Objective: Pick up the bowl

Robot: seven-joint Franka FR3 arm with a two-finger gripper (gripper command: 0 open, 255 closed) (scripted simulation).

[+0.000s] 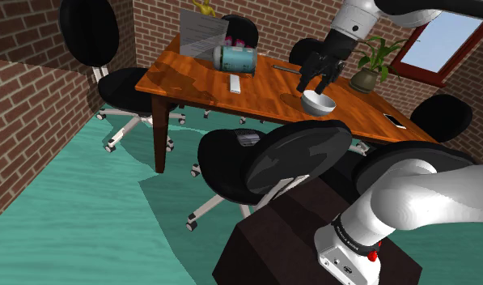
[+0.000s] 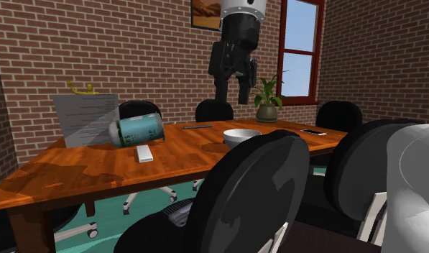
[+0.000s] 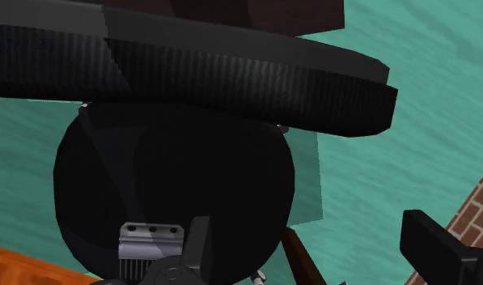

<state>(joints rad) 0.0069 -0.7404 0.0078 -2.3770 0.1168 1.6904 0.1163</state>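
A white bowl (image 1: pixel 319 103) stands upright on the wooden table (image 1: pixel 199 77), near the edge that faces the stand. My black gripper (image 1: pixel 314 87) hangs high in the air, well clear of the bowl, open, with nothing between its fingers. From the second exterior view the gripper (image 2: pixel 232 95) sits well above the bowl (image 2: pixel 241 135), a clear gap between them. In the wrist view the gripper (image 3: pixel 320 259) has its two fingers (image 3: pixel 201 251) far apart, with a black office chair (image 3: pixel 175 186) beyond them and a strip of the table's edge (image 3: pixel 21 263) beside.
On the table lie a teal can on its side (image 1: pixel 234 58), a white flat bar (image 1: pixel 235 82), a grey sheet stand (image 1: pixel 201 34), a phone (image 1: pixel 395 121) and a potted plant (image 1: pixel 369 69). Black office chairs (image 1: pixel 256 162) ring the table. The stand (image 1: pixel 312 235) is nearby.
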